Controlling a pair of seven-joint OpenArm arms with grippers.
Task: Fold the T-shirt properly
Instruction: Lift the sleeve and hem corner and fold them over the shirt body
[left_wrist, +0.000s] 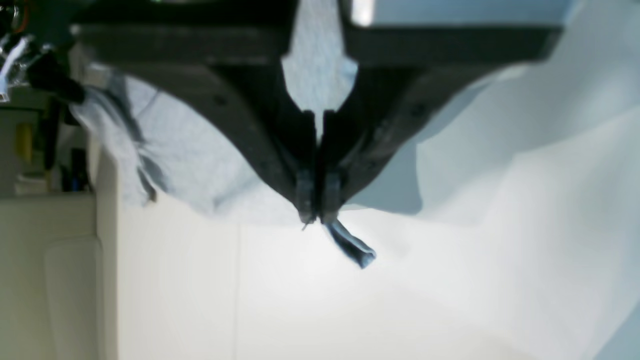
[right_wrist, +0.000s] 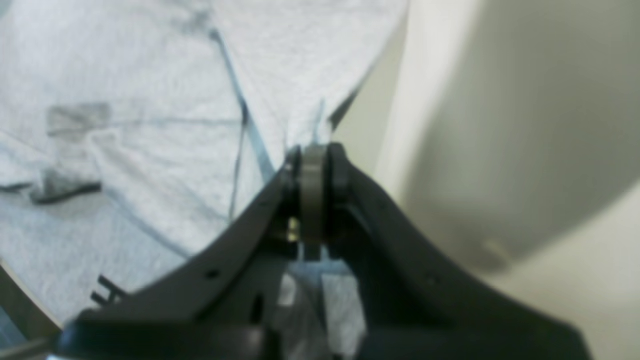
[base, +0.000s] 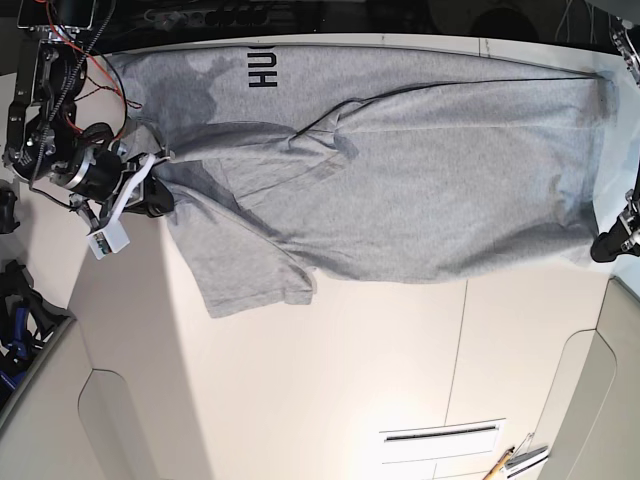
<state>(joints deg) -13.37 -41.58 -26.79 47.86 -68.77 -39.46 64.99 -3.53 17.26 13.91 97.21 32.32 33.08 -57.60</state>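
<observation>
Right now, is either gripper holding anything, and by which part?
Both are shut on the T-shirt. The left gripper pinches an edge at one end; the right gripper pinches an edge at the other end, by the sleeve.

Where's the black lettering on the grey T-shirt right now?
In the base view, the black block lettering sits near the top edge of the light heather-grey cotton T-shirt, left of centre, above and right of the right gripper.

table (base: 330, 380): cream, seamed | pencil-like stick (base: 497, 465): near table's lower edge
</observation>
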